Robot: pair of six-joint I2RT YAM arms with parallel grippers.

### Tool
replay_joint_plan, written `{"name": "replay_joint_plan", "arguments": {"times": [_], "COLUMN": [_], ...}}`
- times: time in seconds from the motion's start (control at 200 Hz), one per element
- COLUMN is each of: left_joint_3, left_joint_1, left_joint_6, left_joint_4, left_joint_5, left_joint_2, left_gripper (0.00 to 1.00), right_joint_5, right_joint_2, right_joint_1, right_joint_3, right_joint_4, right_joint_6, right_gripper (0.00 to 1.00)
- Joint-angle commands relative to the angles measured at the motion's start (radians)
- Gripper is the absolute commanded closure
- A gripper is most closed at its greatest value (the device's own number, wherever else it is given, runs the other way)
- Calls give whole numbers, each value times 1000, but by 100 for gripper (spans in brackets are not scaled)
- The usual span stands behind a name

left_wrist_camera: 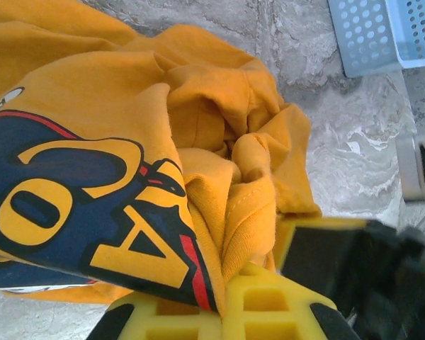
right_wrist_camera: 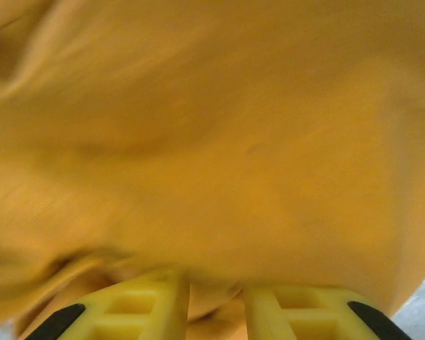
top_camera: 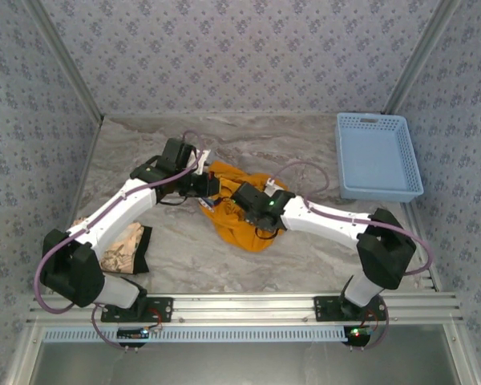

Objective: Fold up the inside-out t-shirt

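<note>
The left gripper point(left_wrist_camera: 223, 303) is clamped on the crumpled orange-yellow t-shirt point(top_camera: 244, 216). The right gripper point(right_wrist_camera: 216, 312) has cloth between its fingers, but I cannot tell if it grips. A weak pinch there could drop the fabric, leaving it bunched.

A blue perforated tray point(top_camera: 379, 156) sits far right — a beige cloth point(top_camera: 127, 245) near left.

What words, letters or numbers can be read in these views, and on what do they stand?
"C", "O" and "A": large yellow letters in the navy print on the t-shirt, seen from the left wrist; the other letters are folded under or cut off, so no whole word reads.
Beige cloth: dark drawing, too small to read.
</note>
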Motion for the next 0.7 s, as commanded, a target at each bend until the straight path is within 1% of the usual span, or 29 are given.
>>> {"name": "replay_joint_plan", "arguments": {"times": [0.0,0.11,0.18,0.21,0.26,0.375,0.45,0.515,0.695], "left_joint_3": [38,34,34,36,36,38,35,36,37], "left_joint_1": [16,30,32,32,32,32,32,32,32], "left_joint_6": [68,88,93,94,93,81,75,73,75], "left_joint_4": [-68,-67,-54,-51,-41,-35,-29,-25,-33], "left_joint_5": [40,53,75,88,110,131,138,142,139], "left_joint_2": [-51,-67,-62,-59,-52,-39,-36,-33,-33], "left_gripper": [100,100,100,100,100,100,100,100,100], "right_joint_5": [72,52,2,-19,-23,-16,-51,-62,42], "right_joint_2": [-35,-73,-74,-75,-72,-69,-54,-37,21], "right_joint_1": [-51,-106,-151,-168,-179,-183,-178,-154,-41], "right_joint_3": [-37,-76,-113,-129,-128,-87,-62,-36,63], "right_joint_4": [-32,-37,3,53,58,62,84,92,36], "right_joint_6": [63,2,-33,-51,-66,-118,-151,-160,-127], "right_gripper": [69,65,64,64,63,54,51,51,53]}}
